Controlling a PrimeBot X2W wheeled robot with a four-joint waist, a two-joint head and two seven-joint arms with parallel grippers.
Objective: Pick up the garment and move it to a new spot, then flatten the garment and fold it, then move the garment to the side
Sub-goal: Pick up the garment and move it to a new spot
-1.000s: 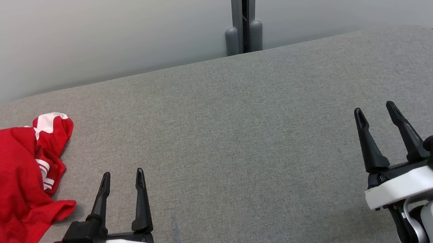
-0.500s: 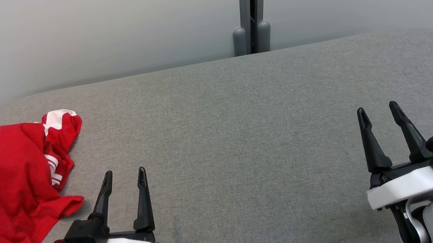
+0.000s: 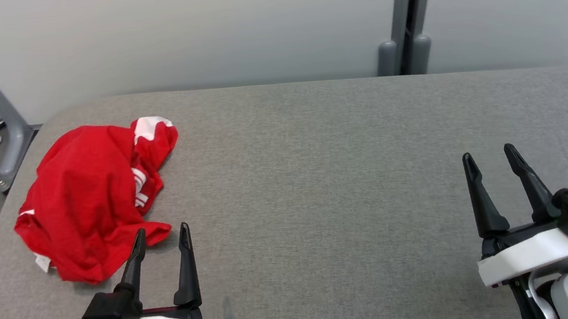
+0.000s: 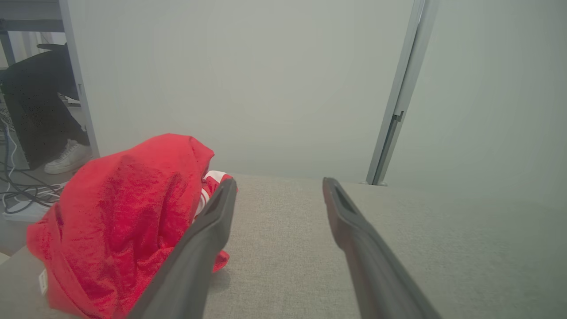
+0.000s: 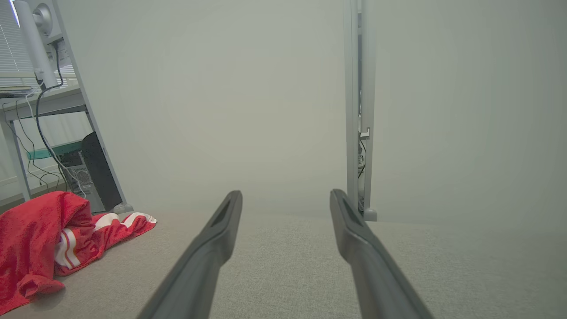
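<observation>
The red garment (image 3: 93,197) lies crumpled, most of its white stripes folded out of sight, and in the left wrist view 1 dark finger (image 4: 195,261) covers its near right edge. It sits at the left end of the grey table (image 3: 318,177), just beyond and left of the left gripper (image 3: 161,229) and well apart from the right gripper (image 3: 487,152), both spread wide and empty. Since 1 second ago the head camera has swung left, so the heap is no longer cut off.
</observation>
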